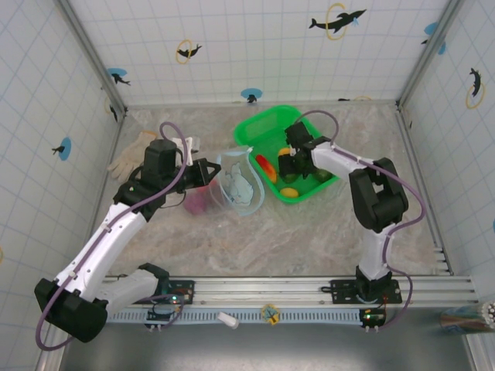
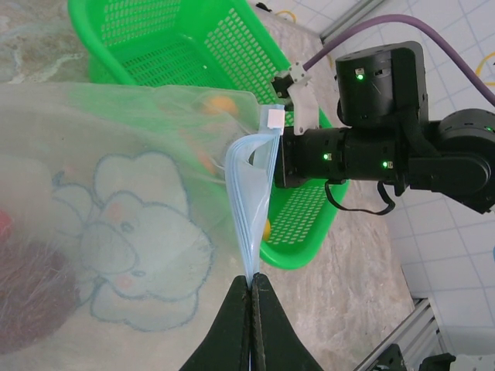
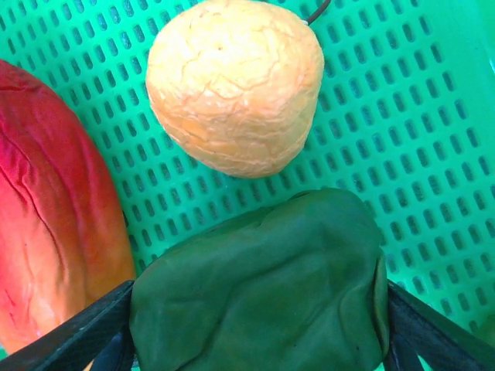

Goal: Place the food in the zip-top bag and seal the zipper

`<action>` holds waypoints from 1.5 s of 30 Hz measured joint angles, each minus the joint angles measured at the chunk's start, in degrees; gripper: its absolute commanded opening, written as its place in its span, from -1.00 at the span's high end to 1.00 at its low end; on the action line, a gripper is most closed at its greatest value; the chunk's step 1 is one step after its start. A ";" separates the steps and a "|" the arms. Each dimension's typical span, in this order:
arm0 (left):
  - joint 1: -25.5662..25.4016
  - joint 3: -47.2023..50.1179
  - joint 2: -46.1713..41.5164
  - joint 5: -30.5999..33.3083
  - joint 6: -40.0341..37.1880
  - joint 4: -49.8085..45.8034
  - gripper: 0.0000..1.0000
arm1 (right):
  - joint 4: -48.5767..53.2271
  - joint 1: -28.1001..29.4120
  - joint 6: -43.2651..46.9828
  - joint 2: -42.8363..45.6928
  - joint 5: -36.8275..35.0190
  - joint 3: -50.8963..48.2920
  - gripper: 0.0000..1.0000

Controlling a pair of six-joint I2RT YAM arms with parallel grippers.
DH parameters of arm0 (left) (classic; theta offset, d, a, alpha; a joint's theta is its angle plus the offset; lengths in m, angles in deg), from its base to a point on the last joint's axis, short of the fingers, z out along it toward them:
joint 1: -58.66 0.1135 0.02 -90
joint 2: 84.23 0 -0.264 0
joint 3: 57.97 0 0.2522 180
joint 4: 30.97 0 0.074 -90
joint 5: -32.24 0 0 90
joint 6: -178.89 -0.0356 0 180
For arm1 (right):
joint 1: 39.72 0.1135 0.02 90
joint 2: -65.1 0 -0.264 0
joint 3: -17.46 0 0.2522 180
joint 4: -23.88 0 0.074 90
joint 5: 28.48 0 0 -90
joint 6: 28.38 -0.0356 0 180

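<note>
My left gripper is clenched on the zipper. It lifts that edge so the bag holds its mouth open toward the basket just beside it, a short carry. A maroon piece shows through the film, but I cannot tell whether it is inside or beneath. In the basket, my right gripper grasps a green piece, fingers against both its sides. A red piece and an orange piece lie alongside.

Green basket back centre; white glove (limp) far left.
</note>
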 measured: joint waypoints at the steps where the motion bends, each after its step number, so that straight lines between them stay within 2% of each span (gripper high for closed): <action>1: 0.00 0.00 0.00 0.00 0.00 0.00 1.00 | -0.28 -0.09 -0.09 1.03 0.07 -1.07 -0.51; 7: 0.00 0.00 0.00 -0.02 0.20 0.24 1.00 | -0.66 -0.63 -1.18 9.14 1.49 -4.55 -0.50; 14: 0.00 0.00 0.17 -0.96 1.62 1.97 1.00 | -5.53 -0.31 -3.06 25.66 5.09 -11.41 -0.51; 19: 0.00 0.02 0.46 -1.55 2.91 3.10 1.00 | -11.17 2.43 -4.48 36.54 11.61 -17.16 -0.50; 22: 0.00 0.04 0.85 -1.90 3.50 3.52 1.00 | -13.14 4.61 -4.96 39.39 17.07 -18.03 -0.48; 27: 0.00 0.04 1.07 -2.84 4.44 3.85 1.00 | -14.73 10.03 -4.79 39.93 23.58 -18.05 -0.47; 32: 0.00 0.04 1.07 -3.28 4.81 3.91 1.00 | -16.76 15.54 -5.62 38.18 25.68 -18.05 -0.38; 40: 0.00 0.07 0.96 -5.20 4.81 3.89 1.00 | -22.05 16.98 -11.72 29.64 22.80 -18.05 -0.29; 45: 0.00 0.07 0.79 -5.99 5.16 4.11 1.00 | -23.47 20.35 -15.17 23.63 16.96 -16.65 -0.33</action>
